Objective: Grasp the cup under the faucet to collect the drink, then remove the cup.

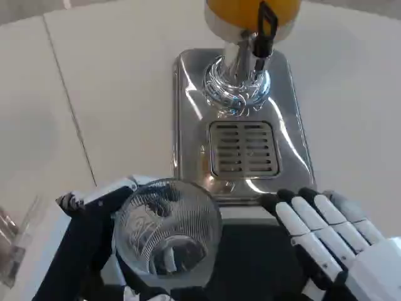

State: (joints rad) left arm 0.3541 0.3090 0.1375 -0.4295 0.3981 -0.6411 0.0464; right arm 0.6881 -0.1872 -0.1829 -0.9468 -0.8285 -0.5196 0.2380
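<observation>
Left hand (94, 207) is holding the ribbed glass cup (168, 227) near the bottom of the picture, fingers wrapping around its side. Its mouth is pointing up toward the camera. Right hand (326, 235) is holding nothing, fingers lying straight and close together beside the steel drip tray (244, 149). That tray and the black faucet lever (266, 28) are sitting farther away, up and to the right of the cup. I am counting one cup in my hand, one juice dispenser (250, 12), one tray.

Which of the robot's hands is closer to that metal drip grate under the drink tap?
The right. The right hand lies just below and right of the drip grate. The left hand, holding the glass cup, is farther down-left.
</observation>
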